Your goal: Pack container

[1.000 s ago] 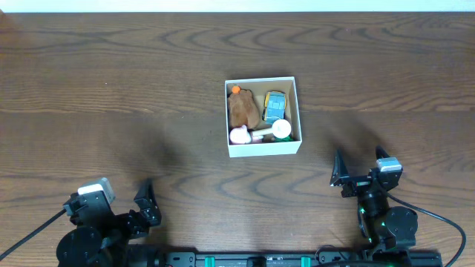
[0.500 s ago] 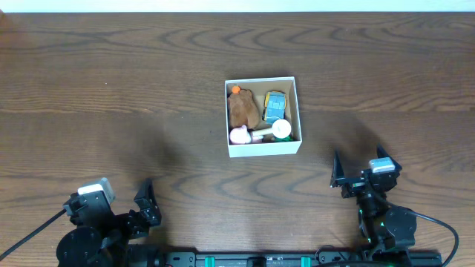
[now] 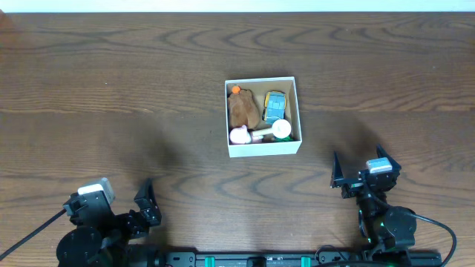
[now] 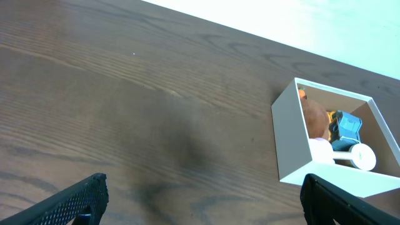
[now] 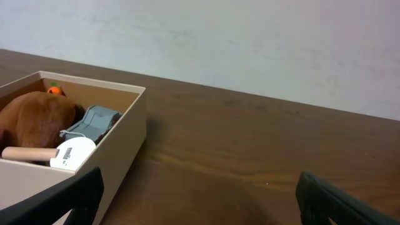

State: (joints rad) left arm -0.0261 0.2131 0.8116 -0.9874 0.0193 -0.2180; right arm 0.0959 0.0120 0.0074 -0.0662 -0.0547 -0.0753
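Note:
The container (image 3: 263, 147), a small white lidless box with a tan inside, stands at the table's middle. It holds a brown plush toy (image 3: 242, 108), a blue and yellow toy car (image 3: 274, 105), a pink toy (image 3: 239, 135) and a white disc (image 3: 281, 129). It also shows in the left wrist view (image 4: 294, 140) and the right wrist view (image 5: 125, 150). My left gripper (image 3: 143, 204) is open and empty at the front left. My right gripper (image 3: 356, 172) is open and empty at the front right, apart from the box.
The dark wooden table (image 3: 111, 89) spreads all around the box. A pale wall (image 5: 250, 44) rises behind the table's far edge. The arm bases sit at the front edge.
The right arm has turned its gripper slightly in place. The left arm and the box have not moved.

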